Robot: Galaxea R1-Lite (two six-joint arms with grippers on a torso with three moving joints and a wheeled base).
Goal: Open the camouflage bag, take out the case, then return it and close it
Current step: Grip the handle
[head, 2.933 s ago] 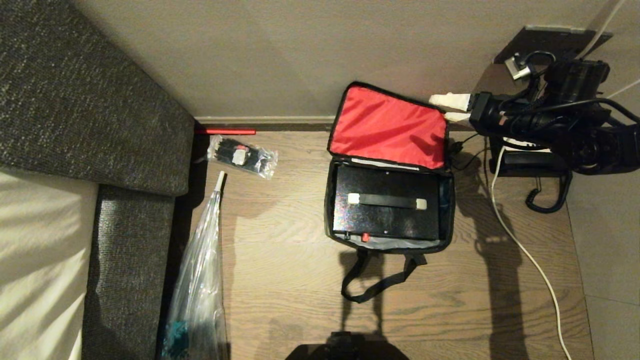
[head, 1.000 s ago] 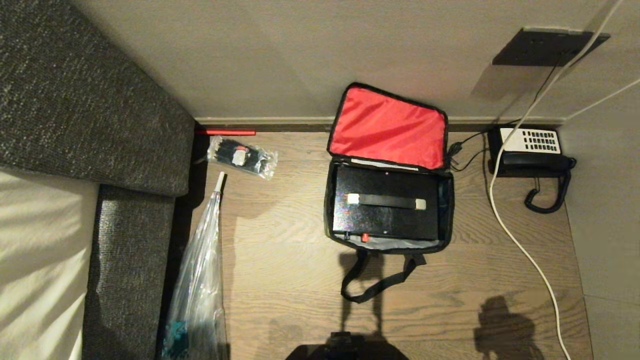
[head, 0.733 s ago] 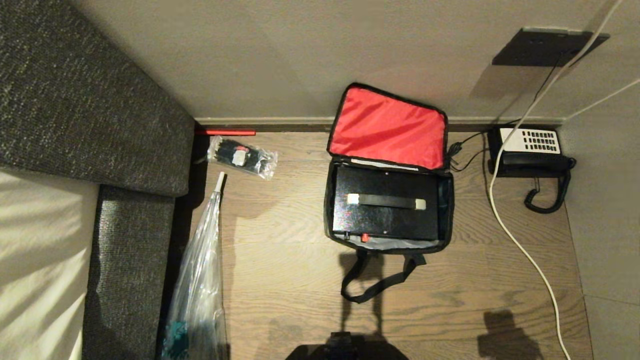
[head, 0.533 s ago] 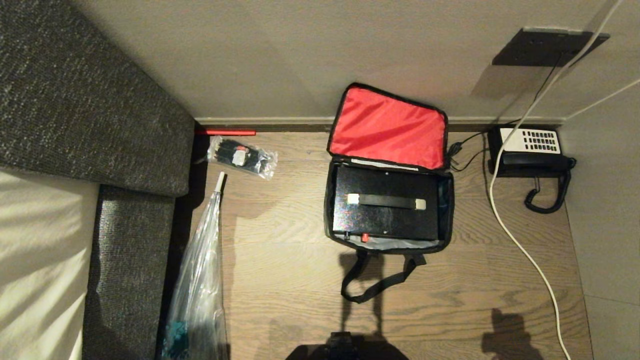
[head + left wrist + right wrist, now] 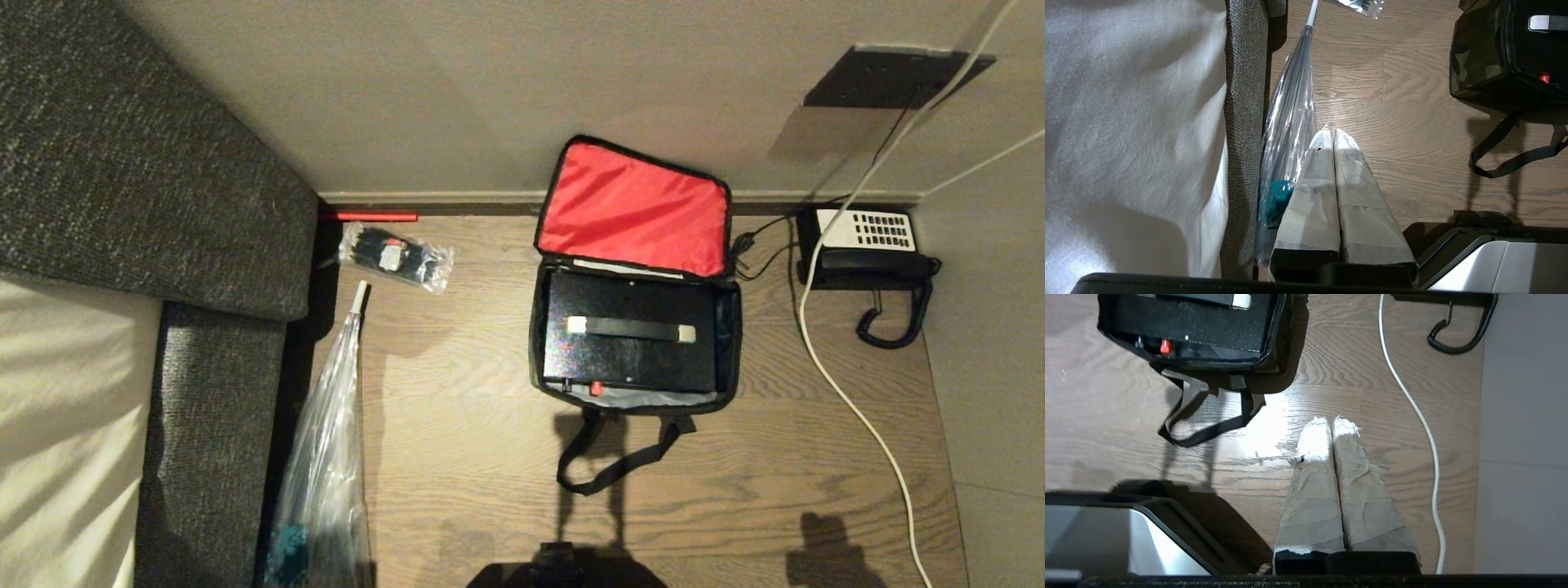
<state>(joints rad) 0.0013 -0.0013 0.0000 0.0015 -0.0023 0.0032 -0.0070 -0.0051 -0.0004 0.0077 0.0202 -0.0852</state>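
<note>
Beside the grey sofa, on the wood floor: camouflage bag open, red lid thrown back against the far wall. Inside, lying flat: black case. Gone from the bag's far right since seconds ago: right gripper, now parked near, jaws pressed together, empty. Left gripper likewise shut. Lid-opening judged done; lifting the case next.

Camo bag is woven cloth with a slightly shiny red nylon-looking lid lining — the black case inside looks hard and glossy. Floor is matt grainy wood, the sofa coarse rough fabric, and the long plastic bag is clear and crinkly.
</note>
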